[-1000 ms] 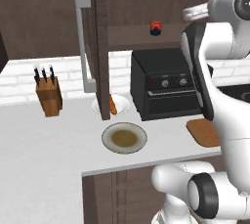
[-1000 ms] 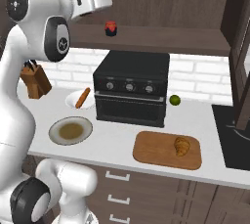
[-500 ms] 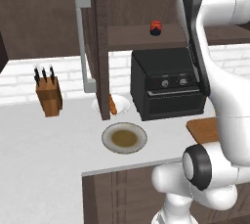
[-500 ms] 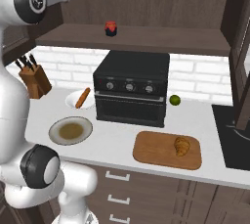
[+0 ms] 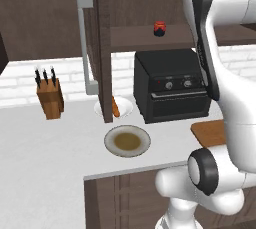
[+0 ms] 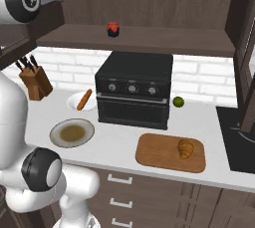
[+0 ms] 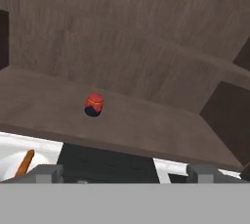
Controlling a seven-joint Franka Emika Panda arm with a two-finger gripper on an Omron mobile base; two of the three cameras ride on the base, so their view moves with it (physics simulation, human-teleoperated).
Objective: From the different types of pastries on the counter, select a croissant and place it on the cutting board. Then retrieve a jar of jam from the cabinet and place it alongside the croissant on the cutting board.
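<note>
A: Where's the jar (image 6: 113,29)?
B: On the cabinet (image 6: 149,3) shelf, straight above the oven (image 6: 134,95), toward its left end. Upright, red with a dark base, untouched.

A: End effector (image 7: 125,173)?
B: Spread wide, clasping nothing. Aimed at the shelf from well back; jar (image 7: 93,105) sits above and between the 2 fingertips (image 7: 46,173), well apart from them.

A: Croissant (image 6: 186,148)?
B: Already on the board (image 6: 159,155), right half, in front of the oven and to its right.

A: Other pastry (image 6: 84,99)?
B: Long orange one, lying across a small white dish (image 6: 74,102) just left of the oven.

A: Anything else on the tabletop (image 6: 114,140)?
B: Round beige plate (image 6: 72,132) in front of that dish, left of the oven. Knife block (image 6: 34,80) farther left, by the wall. Small green lime (image 6: 178,102) just right of the oven.
</note>
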